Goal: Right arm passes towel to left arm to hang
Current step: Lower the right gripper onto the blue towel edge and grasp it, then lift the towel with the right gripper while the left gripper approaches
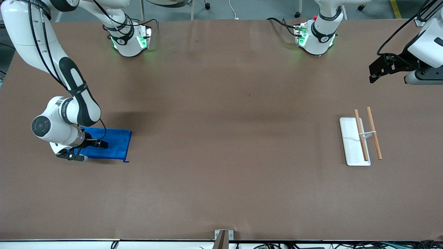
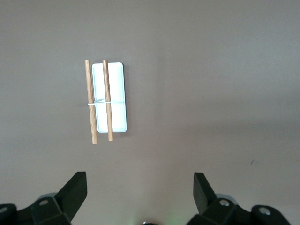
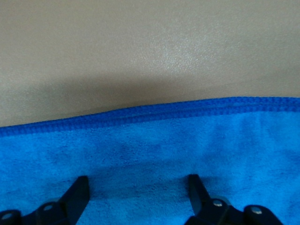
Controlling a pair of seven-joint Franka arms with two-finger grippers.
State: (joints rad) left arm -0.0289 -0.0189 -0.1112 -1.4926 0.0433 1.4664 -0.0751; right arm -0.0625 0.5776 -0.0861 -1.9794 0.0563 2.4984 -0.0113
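The bright blue towel (image 1: 116, 143) lies flat on the brown table at the right arm's end. My right gripper (image 1: 73, 154) is low over the towel, open and empty. In the right wrist view the towel (image 3: 154, 140) fills the space under the open gripper (image 3: 137, 183), with its darker stitched hem (image 3: 154, 113) just ahead of the fingertips. My left gripper (image 1: 375, 71) waits up in the air at the left arm's end, open and empty. It is over bare table in the left wrist view (image 2: 139, 180).
A white base plate (image 1: 350, 138) with two wooden rods (image 1: 374, 137) held up over it lies on the table at the left arm's end. It also shows in the left wrist view (image 2: 117, 96). A small bracket (image 1: 223, 238) sits at the table's near edge.
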